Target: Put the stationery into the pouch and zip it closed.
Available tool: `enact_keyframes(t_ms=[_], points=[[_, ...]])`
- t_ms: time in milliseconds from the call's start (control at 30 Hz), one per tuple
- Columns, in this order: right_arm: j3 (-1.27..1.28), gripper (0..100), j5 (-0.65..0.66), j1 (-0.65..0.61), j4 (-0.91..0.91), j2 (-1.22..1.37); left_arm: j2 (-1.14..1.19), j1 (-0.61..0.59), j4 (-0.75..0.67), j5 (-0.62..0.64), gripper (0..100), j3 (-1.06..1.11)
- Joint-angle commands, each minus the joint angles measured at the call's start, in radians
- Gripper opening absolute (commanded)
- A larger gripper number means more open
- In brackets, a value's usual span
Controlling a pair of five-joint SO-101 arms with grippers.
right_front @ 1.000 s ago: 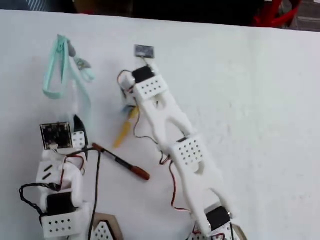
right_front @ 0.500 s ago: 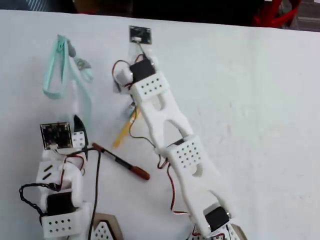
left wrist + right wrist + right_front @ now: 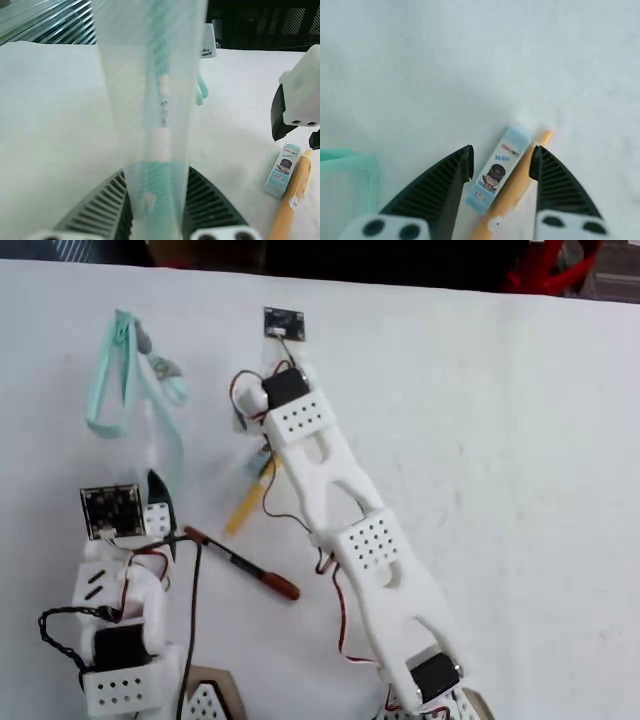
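Observation:
The clear pouch [image 3: 130,370] with mint-green trim lies at the far left of the table. My left gripper [image 3: 156,176] is shut on its near end, and the pouch [image 3: 155,100] stands up between the jaws. My right gripper [image 3: 502,150] is open and hangs just above the table. Its jaws straddle a light blue eraser [image 3: 497,172] and the tip of an orange pen [image 3: 520,185]. In the high view the orange pen [image 3: 245,505] pokes out from under the right arm [image 3: 330,480]. A dark pen with a reddish-brown cap [image 3: 240,560] lies near the left arm.
The left wrist view shows the eraser [image 3: 283,169] and orange pen [image 3: 292,205] beside the right gripper's black finger [image 3: 280,115]. A mint pouch edge [image 3: 345,170] sits off to one side of the right gripper. White tabletop [image 3: 500,440] stretches to the right.
The right arm's wrist swung toward the far edge of the table, then came back a little. The left arm and the pouch have stayed put.

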Motion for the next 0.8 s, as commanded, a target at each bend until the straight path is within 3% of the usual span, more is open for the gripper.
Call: enact_keyframes(t_ms=[0,433,767], points=[[-0.034,18.3,0.003,-0.001,-0.050,0.008,-0.012,-0.008,-0.031,-0.009,5,-0.003],[-0.034,18.0,0.003,-0.019,-0.061,0.102,-0.012,-0.008,-0.031,-0.009,5,-0.003],[-0.032,18.0,0.005,-0.013,0.054,0.120,-0.012,-0.008,-0.031,-0.009,5,-0.003]])
